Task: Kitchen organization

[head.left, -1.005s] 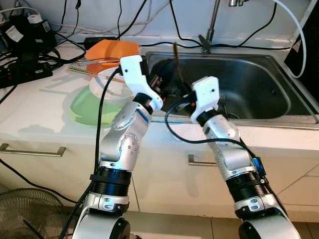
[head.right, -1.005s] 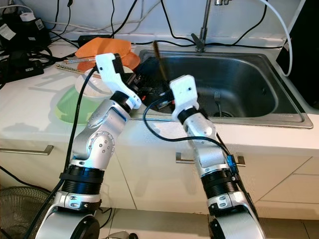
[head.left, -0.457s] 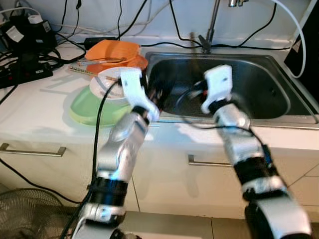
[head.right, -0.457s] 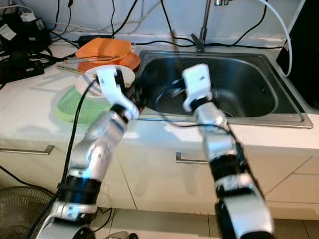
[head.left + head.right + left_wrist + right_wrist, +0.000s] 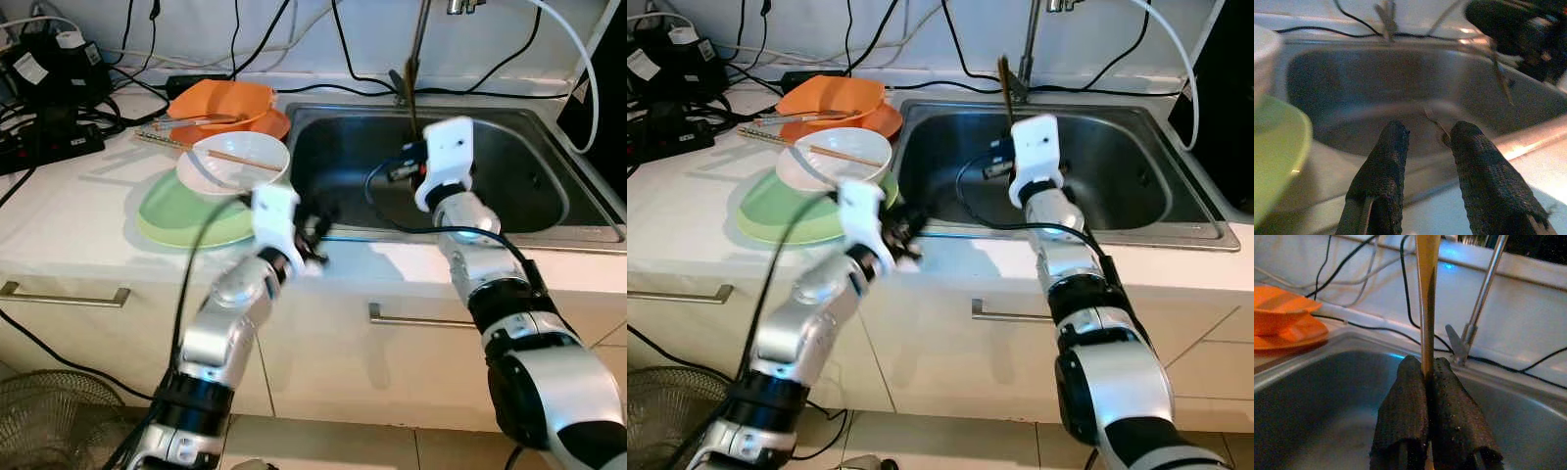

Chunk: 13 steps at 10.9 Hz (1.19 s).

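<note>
The chopstick (image 5: 1426,293) stands upright above the sink (image 5: 509,186), pinched partway along its shaft by the right gripper (image 5: 1429,377), jaws clamped on it. Thin, stiff and light, it probably pivots easily. The left gripper (image 5: 1425,147) hovers at the surface (image 5: 78,215) edge, jaws apart.

The left arm (image 5: 235,313) is motion-blurred, and its tool (image 5: 315,227) beside the sink (image 5: 509,211) is smeared. The faucet (image 5: 419,44) is cut off at the top edge. The chopstick (image 5: 1426,293) runs past the frame's edge above the right tool (image 5: 1429,396)
</note>
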{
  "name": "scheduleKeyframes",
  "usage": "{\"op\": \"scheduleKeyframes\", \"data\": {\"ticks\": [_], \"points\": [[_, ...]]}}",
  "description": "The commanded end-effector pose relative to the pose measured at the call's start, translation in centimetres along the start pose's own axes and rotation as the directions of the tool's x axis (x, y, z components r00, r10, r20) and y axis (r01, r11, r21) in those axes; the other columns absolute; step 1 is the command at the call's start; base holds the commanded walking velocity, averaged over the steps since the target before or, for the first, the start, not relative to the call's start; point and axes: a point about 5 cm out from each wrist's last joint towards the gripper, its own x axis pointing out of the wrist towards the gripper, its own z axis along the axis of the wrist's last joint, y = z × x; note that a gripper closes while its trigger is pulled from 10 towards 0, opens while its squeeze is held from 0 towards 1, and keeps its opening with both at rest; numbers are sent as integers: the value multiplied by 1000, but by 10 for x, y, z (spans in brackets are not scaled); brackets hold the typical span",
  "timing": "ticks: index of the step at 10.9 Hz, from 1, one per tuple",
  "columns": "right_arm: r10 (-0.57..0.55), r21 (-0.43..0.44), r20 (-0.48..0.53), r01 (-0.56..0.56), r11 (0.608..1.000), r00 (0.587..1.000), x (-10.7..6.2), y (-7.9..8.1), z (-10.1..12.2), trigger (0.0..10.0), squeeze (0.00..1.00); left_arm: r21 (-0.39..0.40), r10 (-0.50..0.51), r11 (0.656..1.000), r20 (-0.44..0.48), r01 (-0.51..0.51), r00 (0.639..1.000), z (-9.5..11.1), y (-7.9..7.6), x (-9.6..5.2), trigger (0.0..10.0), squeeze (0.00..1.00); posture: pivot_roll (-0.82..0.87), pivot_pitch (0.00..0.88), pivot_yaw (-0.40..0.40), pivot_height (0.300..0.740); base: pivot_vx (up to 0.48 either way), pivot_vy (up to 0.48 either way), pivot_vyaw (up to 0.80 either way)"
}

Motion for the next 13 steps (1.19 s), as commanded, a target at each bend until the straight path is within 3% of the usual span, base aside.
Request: {"op": "scheduleKeyframes", "data": {"ticks": [1,6,12,13], "points": [[-11,-5,13,11,1000,1000,5,0,7,10000,0,40,-37,998,-27,38,999,-2,-5,-2,10000,0,123,0,41,740,0,0,0],[-46,-6,-93,45,999,995,-1,-1,-17,10000,0,75,-89,993,-81,96,993,-8,-11,-8,10000,0,142,0,32,740,0,0,0],[-29,13,-130,31,999,991,-7,8,-31,10000,0,83,-105,990,-96,114,990,-9,-16,-13,10000,0,172,0,27,740,0,0,0],[-21,23,-128,24,999,991,-8,10,-32,10000,1000,83,-104,990,-96,113,990,-9,-16,-14,10000,0,173,0,27,740,0,0,0]]}}
